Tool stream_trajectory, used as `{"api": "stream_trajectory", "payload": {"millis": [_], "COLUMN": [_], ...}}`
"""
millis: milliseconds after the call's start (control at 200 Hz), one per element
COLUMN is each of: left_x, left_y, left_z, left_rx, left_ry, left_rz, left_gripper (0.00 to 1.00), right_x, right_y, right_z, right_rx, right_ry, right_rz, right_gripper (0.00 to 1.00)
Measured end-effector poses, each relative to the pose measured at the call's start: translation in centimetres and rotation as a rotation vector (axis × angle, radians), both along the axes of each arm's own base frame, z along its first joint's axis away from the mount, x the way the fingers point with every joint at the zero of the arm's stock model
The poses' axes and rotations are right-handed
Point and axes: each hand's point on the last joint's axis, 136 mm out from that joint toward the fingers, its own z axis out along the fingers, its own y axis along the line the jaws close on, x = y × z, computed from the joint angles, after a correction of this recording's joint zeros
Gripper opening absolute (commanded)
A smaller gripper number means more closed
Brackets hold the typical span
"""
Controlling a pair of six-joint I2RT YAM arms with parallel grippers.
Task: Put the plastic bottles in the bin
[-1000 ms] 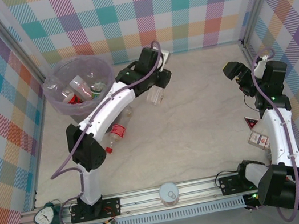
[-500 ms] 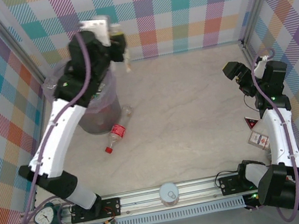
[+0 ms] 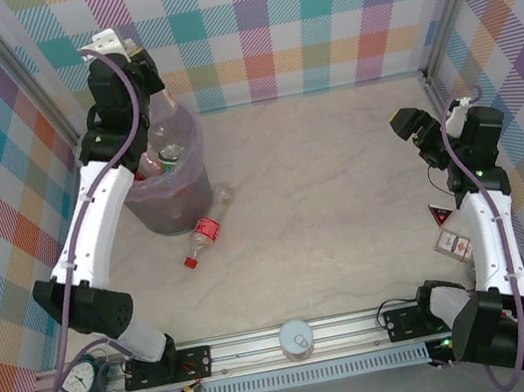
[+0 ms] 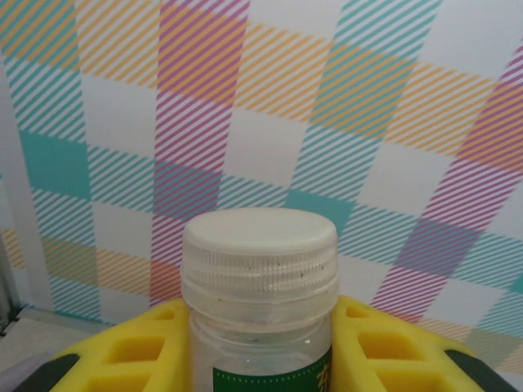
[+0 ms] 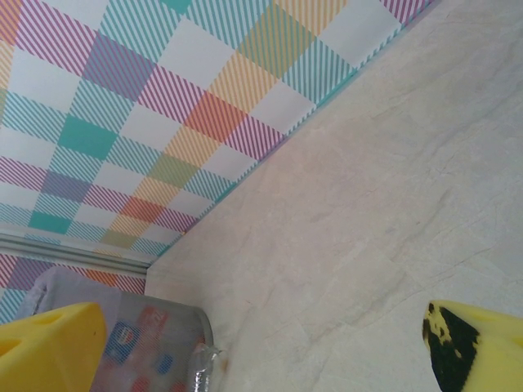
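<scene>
A clear plastic bottle (image 4: 260, 269) with a white cap and a green label stands between the yellow fingers (image 4: 139, 353) of my left gripper (image 4: 260, 359), which is shut on it. From above, that left gripper (image 3: 128, 57) is raised high over the far rim of the bin (image 3: 159, 214), a grey translucent basket holding several bottles. Another bottle (image 3: 205, 229) with a red cap and label lies on the table beside the bin's near right side. My right gripper (image 3: 413, 129) hangs open at the far right, nothing between its fingers (image 5: 49, 347); its wrist view looks across at the bin (image 5: 139, 343).
Two small red and white cards (image 3: 447, 229) lie by the right arm. A round white lid (image 3: 295, 335) and a green clock (image 3: 81, 378) sit on the front rail. Frame posts and checked walls close in the left, back and right sides.
My left arm has risen further from above the table right of the bin and swung up and left, carrying the bottle above the bin. The right arm has not moved.
</scene>
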Motion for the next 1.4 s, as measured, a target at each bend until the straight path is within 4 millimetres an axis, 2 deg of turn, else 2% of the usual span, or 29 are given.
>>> {"api": "stream_trajectory", "payload": {"millis": [130,260,500,730,900,1075,1400], "left_x": [2.1,3.0,3.3,3.3,3.0,2.2,1.4], "left_y": [1.0,1.7,2.0,2.6,3.1,3.4,3.9], "left_z": [-3.4,-5.8,-8.1,-12.5,-13.3,-13.3,-12.5], "left_rx": [0.022,0.041,0.080,0.087,0.034,-0.001,0.046], "left_ry": [0.072,0.130,0.197,0.287,0.266,0.252,0.278], "left_rz": [0.042,0.068,0.083,0.096,0.112,0.122,0.127], "left_gripper": [0.00,0.00,0.00,0.00,0.06,0.25,0.22], "right_x": [0.0,-0.1,-0.1,0.0,0.2,0.3,0.3], "right_y": [0.1,0.1,0.1,0.1,0.1,0.1,0.2], "right_z": [0.1,0.1,0.1,0.0,-0.3,-0.6,-0.6], "right_rx": [0.001,0.001,0.003,0.004,0.006,0.010,0.012], "right_ry": [-0.002,-0.002,-0.001,0.000,0.009,0.017,0.017], "right_rz": [0.004,0.005,0.007,0.008,0.008,0.011,0.015], "right_gripper": [0.99,0.99,0.99,0.99,0.99,0.99,0.99]}}
